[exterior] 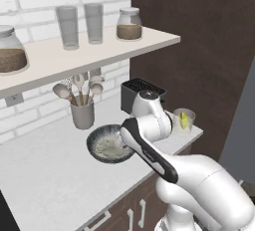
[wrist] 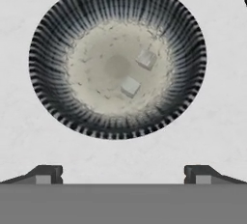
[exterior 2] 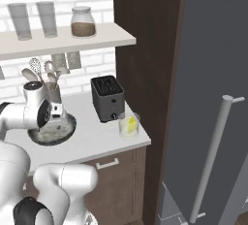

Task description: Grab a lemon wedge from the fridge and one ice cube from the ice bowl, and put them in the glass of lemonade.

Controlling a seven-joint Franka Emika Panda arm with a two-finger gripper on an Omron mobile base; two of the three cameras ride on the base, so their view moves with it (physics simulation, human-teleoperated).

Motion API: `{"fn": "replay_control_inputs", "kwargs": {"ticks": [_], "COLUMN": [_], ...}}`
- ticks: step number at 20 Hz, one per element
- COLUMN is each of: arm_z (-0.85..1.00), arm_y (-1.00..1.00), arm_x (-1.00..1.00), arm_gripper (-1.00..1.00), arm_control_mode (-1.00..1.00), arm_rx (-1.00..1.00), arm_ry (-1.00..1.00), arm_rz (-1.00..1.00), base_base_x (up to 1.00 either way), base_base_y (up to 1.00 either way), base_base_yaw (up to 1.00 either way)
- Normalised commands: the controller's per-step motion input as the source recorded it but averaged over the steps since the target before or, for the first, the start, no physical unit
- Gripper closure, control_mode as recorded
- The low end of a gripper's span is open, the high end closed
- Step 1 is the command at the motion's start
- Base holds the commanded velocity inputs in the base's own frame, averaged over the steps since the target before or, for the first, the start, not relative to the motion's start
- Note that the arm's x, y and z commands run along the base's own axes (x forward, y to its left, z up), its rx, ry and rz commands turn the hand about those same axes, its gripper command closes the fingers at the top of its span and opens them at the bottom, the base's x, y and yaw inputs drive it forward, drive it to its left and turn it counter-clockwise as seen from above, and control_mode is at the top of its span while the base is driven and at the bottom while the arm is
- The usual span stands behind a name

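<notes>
On pale speckled counter (exterior: 45, 175), ice bowl (exterior: 99, 143).

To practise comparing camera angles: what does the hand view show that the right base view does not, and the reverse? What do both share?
Hand view alone: two ice cubes lying apart inside the bowl, and the open gripper above the counter. Right base view alone: the fridge, toaster and glass of lemonade with a yellow piece in it. Both: the ice bowl on the white counter.

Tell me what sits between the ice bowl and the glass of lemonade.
The black toaster stands between the ice bowl and the glass of lemonade, set slightly back, seen in the right base view.
</notes>
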Motion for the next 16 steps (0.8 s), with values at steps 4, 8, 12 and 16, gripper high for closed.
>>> {"fn": "replay_control_inputs", "kwargs": {"ticks": [4, 8, 12, 16], "arm_z": [-0.08, -0.16, -0.24, -0.12], "arm_y": [0.27, 0.03, -0.03, -0.02], "arm_x": [0.11, 0.33, 0.37, 0.21], "arm_gripper": [-1.0, -1.0, -1.0, -1.0], "arm_control_mode": [-1.0, -1.0, -1.0, -1.0], "arm_rx": [-0.02, -0.08, -0.08, -0.04], "arm_ry": [0.0, 0.0, 0.0, 0.08], "arm_rz": [-0.13, -0.09, -0.05, -0.02], "base_base_x": [0.0, 0.0, 0.0, 0.0], "base_base_y": [0.0, 0.0, 0.0, 0.0], "base_base_yaw": [0.0, 0.0, 0.0, 0.0]}}
